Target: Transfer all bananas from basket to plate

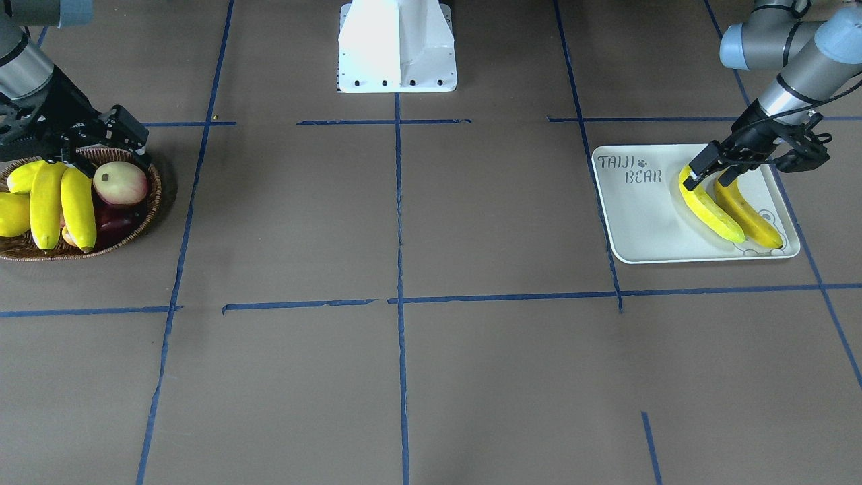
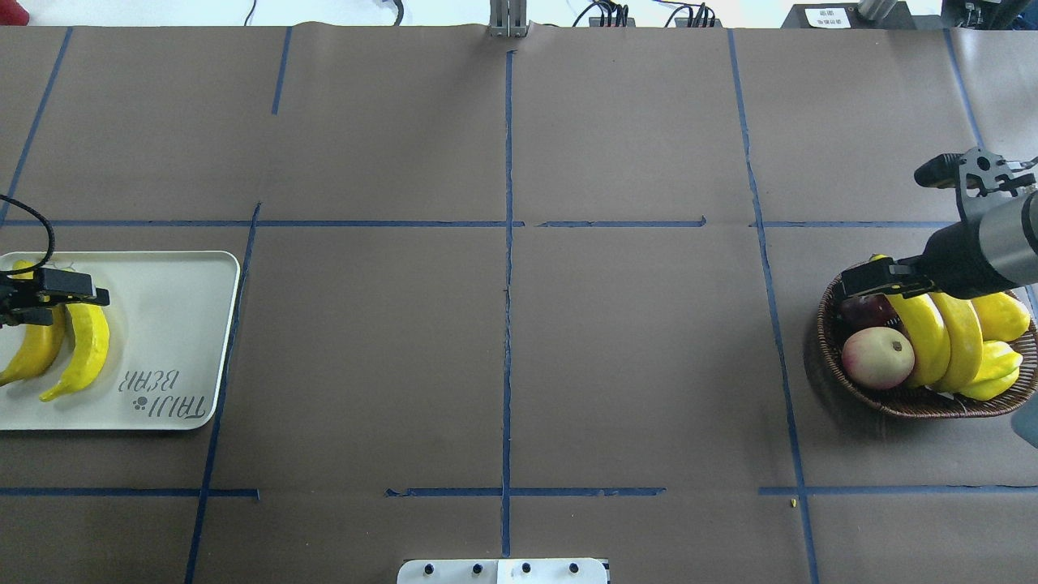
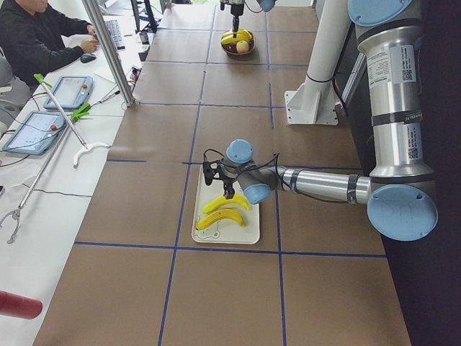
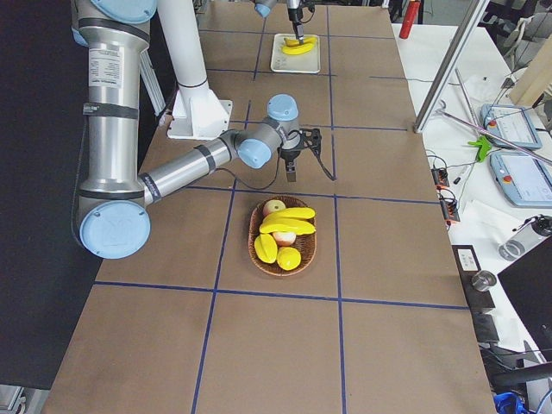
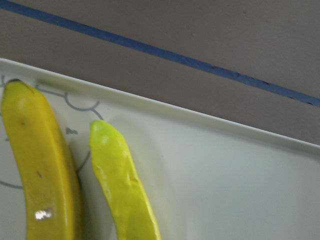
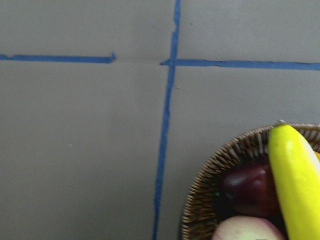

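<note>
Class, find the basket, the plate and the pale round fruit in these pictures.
basket [image 2: 916, 408]: overhead exterior view, wicker wall at its lower edge.
plate [image 2: 170, 316]: overhead exterior view, bare inner surface.
pale round fruit [image 2: 877, 357]: overhead exterior view, middle of its top.

My left gripper [image 1: 712, 168] hides the upper ends of both bananas [image 1: 720, 219]; it clamps neither. The frame edge crops the basket [image 1: 149, 210].

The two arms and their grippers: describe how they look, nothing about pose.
Left arm and right arm are silver-grey tubes with pale blue joint caps; printed labels sit on their upright sections. Left gripper and right gripper are black, with blocky jaws, and thin black cables loop at each wrist.
</note>
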